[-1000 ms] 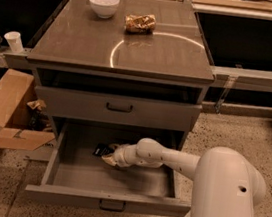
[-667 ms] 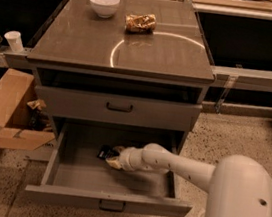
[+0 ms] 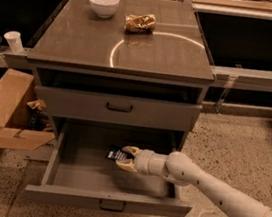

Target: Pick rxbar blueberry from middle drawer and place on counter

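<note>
The rxbar blueberry (image 3: 115, 154), a small dark wrapper with white print, is inside the open middle drawer (image 3: 86, 174), just above its grey floor near the middle. My gripper (image 3: 126, 158) reaches into the drawer from the right. Its two pale fingers (image 3: 130, 150) sit on either side of the bar's right end and are shut on it. The counter (image 3: 85, 38) is the cabinet's glossy top, with a bright curved light reflection.
A white bowl (image 3: 103, 4) and a crinkly tan snack bag (image 3: 140, 23) sit at the back of the counter. The drawer front above (image 3: 119, 108) is closed. Open cardboard boxes (image 3: 9, 113) lie on the floor to the left. A paper cup (image 3: 14, 41) stands on the far left.
The gripper has shifted slightly right inside the drawer, and the dark bar has moved right with it. The arm is stretched out more than before.
</note>
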Robot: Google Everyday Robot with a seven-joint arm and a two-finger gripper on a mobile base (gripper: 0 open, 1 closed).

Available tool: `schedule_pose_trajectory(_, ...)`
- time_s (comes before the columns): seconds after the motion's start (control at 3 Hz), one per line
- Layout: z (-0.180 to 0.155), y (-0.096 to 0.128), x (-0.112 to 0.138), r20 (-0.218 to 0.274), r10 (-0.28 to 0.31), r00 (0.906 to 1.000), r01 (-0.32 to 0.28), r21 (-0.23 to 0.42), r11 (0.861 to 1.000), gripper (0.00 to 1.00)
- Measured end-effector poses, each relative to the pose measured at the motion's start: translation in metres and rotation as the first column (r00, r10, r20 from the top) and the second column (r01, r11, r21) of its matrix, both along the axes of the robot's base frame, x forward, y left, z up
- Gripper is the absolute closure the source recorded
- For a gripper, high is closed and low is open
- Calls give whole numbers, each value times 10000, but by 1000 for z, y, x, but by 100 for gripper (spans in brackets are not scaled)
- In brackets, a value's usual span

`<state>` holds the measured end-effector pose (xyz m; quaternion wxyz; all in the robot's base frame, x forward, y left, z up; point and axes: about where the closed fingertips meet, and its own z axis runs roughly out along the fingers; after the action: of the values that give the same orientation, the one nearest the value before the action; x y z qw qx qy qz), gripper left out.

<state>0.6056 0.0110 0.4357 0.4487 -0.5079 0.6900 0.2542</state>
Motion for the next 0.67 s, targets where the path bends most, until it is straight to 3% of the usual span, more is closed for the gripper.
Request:
schedule_pose_trajectory(0.33,0,0,0,1,2,10000,-2,0,10000,100)
schedule_pose_trajectory(0.67,18,-5,-1,375,702,9968,-704,29,9975,100)
